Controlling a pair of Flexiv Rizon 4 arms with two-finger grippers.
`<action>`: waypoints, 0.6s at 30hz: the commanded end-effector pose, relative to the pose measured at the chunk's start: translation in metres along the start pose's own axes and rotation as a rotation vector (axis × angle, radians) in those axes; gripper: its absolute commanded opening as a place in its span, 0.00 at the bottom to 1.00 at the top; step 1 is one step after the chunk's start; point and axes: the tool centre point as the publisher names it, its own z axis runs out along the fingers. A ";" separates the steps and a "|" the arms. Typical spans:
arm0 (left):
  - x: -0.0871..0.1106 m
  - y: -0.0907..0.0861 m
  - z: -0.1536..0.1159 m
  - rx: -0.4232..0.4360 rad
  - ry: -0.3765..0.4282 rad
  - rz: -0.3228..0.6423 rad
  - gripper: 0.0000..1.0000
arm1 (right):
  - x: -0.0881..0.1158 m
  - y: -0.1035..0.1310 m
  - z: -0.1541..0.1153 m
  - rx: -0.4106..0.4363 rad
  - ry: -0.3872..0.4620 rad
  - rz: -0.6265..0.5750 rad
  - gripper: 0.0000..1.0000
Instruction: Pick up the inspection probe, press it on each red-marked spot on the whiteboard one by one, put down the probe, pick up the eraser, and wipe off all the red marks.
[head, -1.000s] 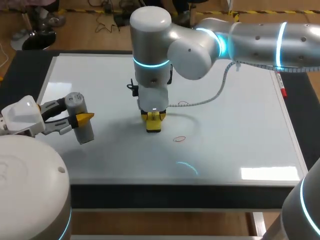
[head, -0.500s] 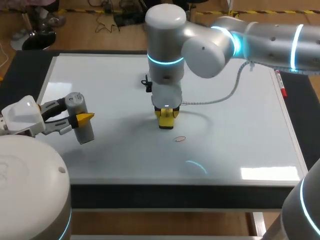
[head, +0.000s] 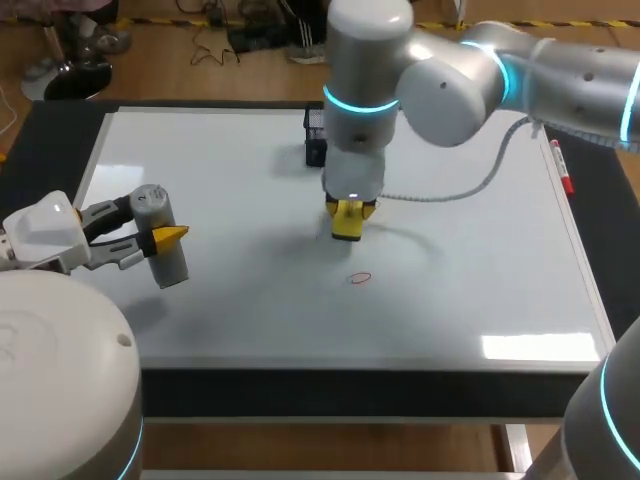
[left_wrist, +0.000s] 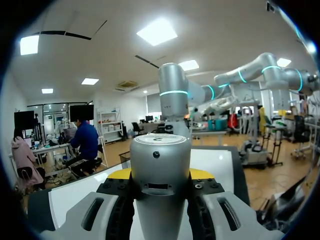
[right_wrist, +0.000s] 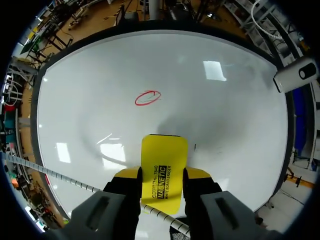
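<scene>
The whiteboard (head: 480, 300) covers most of the table and has two red rings (head: 359, 279) on it. The right gripper (right_wrist: 163, 176) is clamped on the yellow eraser (right_wrist: 164, 150), which is low over the board with one ring a little ahead. The left gripper (head: 150, 228) grips the grey probe (head: 168, 262) over the board's left side.

The whiteboard (head: 200, 330) lies on the table and covers almost all of it. Near its middle the right gripper (head: 347, 214) holds the eraser (head: 347, 227) over the board. One mark (head: 359, 279) is on the board, a little nearer to the near edge than the eraser. Over the board's left part the left gripper (head: 150, 232) holds the probe (head: 167, 252). A marker (head: 562, 170) lies along the right edge, and a small box (head: 316, 142) is near the far edge.
</scene>
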 end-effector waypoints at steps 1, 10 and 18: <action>0.000 0.000 0.000 0.002 0.000 0.001 0.00 | 0.034 -0.010 -0.012 0.013 -0.021 0.045 0.00; 0.000 0.000 0.000 0.002 0.000 0.001 0.00 | 0.102 -0.043 -0.014 0.012 -0.028 0.249 0.00; 0.000 0.000 0.000 0.002 0.000 0.001 0.00 | 0.167 -0.063 -0.019 0.020 -0.019 0.411 0.00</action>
